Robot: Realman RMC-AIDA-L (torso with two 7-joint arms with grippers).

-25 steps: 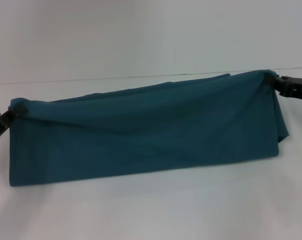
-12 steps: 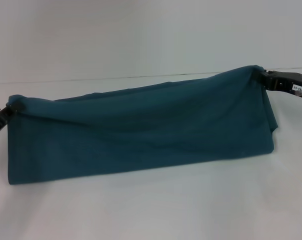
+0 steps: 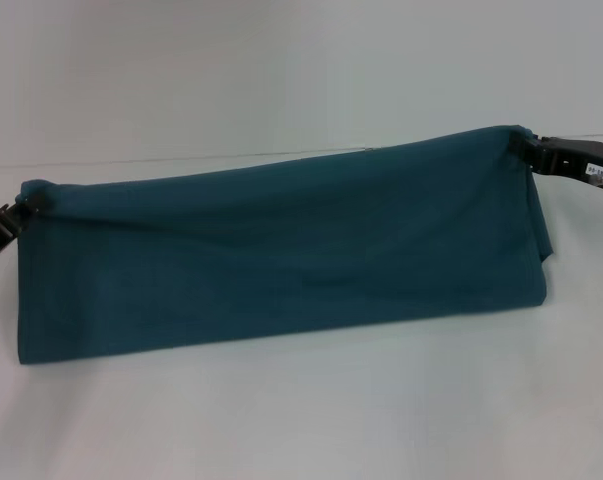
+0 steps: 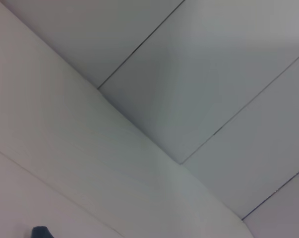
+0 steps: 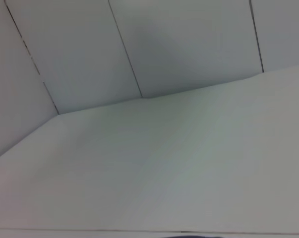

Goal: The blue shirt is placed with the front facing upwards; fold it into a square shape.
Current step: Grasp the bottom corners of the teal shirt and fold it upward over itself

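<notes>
The counter carries the shirt, a long band running left to right. The left end effector pinches its left upper corner, the right end effector its right.

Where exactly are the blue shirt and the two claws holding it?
blue shirt (image 3: 281, 260): head view, middle of the hanging front fold.
left claw (image 3: 21, 208): head view, tip pinching the shirt's left top corner.
right claw (image 3: 526, 148): head view, tip pinching the shirt's right top corner.
</notes>
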